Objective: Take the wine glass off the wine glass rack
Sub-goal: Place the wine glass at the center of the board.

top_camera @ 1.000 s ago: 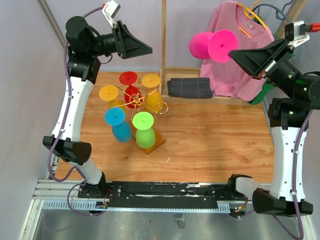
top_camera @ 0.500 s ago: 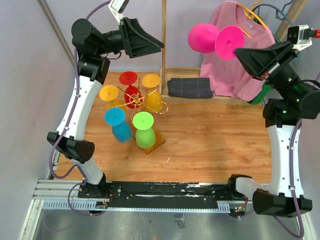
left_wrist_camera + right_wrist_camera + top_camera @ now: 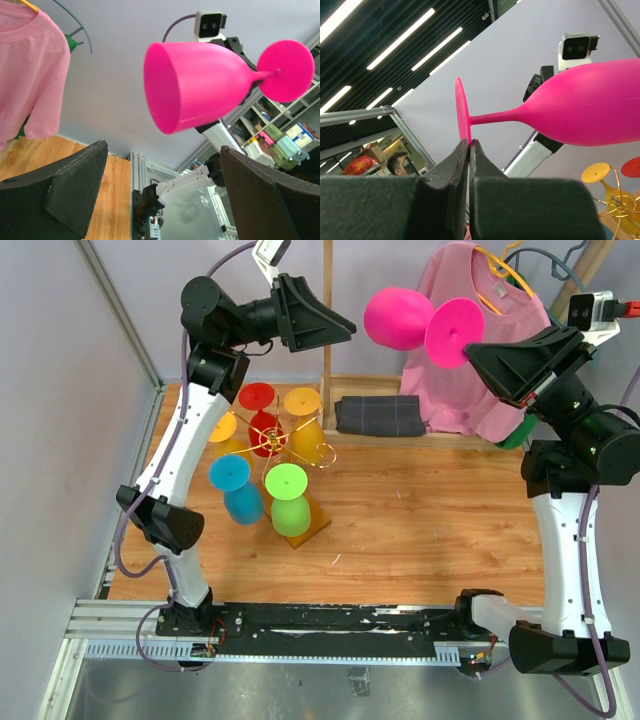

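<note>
My right gripper [image 3: 472,350] is shut on the foot of a pink wine glass [image 3: 400,318] and holds it high in the air, lying sideways with its bowl toward the left arm. In the right wrist view the fingers [image 3: 468,144] pinch the edge of the pink foot [image 3: 462,112]. My left gripper [image 3: 350,330] is open and empty, raised, its jaws facing the glass's bowl [image 3: 195,85] a short way off. The gold wire wine glass rack [image 3: 275,440] stands on the table's left with red, orange, yellow, blue and green glasses hanging on it.
A pink shirt [image 3: 465,340] hangs at the back right. A dark folded cloth [image 3: 380,416] lies at the table's back edge. A vertical wooden post [image 3: 327,310] rises behind the rack. The wooden table [image 3: 430,510] spreads right of the rack.
My left arm has risen and swung right toward the pink glass. My right gripper has carried the glass a little left and turned its bowl toward the left gripper.
</note>
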You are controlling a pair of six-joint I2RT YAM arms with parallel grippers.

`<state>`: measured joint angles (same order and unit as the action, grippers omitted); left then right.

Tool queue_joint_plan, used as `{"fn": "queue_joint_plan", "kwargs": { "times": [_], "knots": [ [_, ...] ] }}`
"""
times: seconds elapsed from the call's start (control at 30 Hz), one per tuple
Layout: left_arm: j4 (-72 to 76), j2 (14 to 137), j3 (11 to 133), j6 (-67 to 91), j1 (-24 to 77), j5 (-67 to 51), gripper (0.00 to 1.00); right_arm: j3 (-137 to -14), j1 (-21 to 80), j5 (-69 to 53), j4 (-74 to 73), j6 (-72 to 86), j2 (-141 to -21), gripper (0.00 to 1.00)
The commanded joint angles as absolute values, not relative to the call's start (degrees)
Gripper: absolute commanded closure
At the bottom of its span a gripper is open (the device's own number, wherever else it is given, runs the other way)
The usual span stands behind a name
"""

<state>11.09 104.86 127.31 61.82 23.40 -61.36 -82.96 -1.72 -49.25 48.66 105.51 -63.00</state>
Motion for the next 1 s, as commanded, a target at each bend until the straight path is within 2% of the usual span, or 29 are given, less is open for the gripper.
{"fn": "queue_joint_plan", "kwargs": {
  "times": [0.0,0.37,0.97],
  "knots": [
    [14.41,105.24,128.55,62.10,23.82,-58.63,0.01,-83.06,1.20,-48.36,50.25,103.20,-61.54,0.99],
    [20.73,105.09,128.58,66.73,24.86,-56.78,0.01,-78.15,7.37,-46.47,48.51,97.91,-60.84,0.99],
    [29.09,100.24,120.55,74.51,25.37,-58.65,0.01,-78.63,9.97,-45.44,55.16,98.37,-64.02,0.99]
  ]
}}
